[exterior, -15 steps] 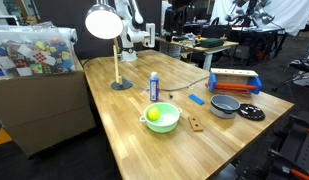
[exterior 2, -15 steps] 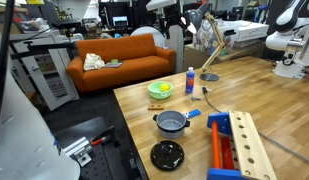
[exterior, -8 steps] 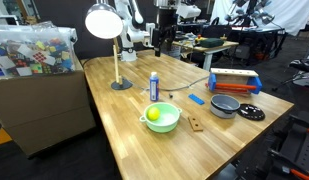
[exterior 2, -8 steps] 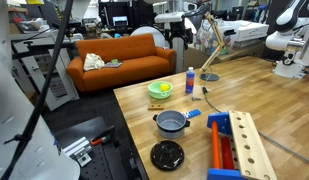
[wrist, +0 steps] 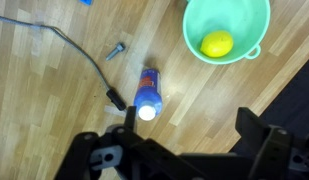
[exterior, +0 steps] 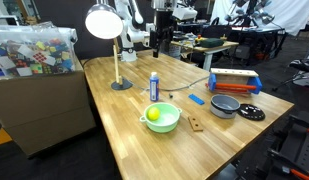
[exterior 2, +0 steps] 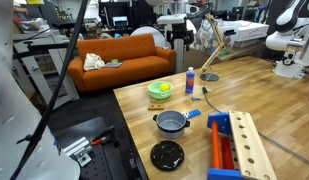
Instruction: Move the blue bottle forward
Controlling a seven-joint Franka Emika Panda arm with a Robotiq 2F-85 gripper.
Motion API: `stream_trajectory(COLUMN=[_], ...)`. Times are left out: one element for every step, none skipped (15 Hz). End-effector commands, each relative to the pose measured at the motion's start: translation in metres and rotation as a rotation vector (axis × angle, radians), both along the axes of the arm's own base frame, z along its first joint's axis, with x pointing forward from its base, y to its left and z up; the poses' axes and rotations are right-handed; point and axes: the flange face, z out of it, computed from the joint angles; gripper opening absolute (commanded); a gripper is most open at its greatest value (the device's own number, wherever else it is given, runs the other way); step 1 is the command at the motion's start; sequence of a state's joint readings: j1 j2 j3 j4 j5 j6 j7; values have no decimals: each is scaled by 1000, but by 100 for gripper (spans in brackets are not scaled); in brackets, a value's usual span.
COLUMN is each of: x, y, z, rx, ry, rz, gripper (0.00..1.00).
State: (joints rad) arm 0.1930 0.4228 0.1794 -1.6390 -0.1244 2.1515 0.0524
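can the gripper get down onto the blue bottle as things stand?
Probably yes. The gripper is open and hangs above the blue bottle, with nothing between them. The green bowl stands apart from the bottle; only the black cable ends close beside it.

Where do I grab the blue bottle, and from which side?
Take the blue bottle by its white upper part, coming down from above with the open gripper. It stands upright and slim, so the jaws fit either side; the green bowl stands apart.
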Motion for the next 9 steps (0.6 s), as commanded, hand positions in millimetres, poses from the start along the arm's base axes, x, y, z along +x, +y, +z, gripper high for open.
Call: stream_trajectory(x=[0, 3, 8, 12, 16, 21, 28, 33, 37], y=[1, -1, -3, -5, -9, -13, -16, -16, -15], z=[1, -3, -7, -11, -15, -21, -28, -35, -41], rx=[0, 0, -2, -3, -7, -18, -13, -6, -4], ry=[1, -4, -22, -27, -27, -28, -17, -7, 0], rz=[0, -18, -20, -18, -17, -22, -26, -28, -28], gripper=[100, 100, 100, 100, 100, 100, 100, 100, 100])
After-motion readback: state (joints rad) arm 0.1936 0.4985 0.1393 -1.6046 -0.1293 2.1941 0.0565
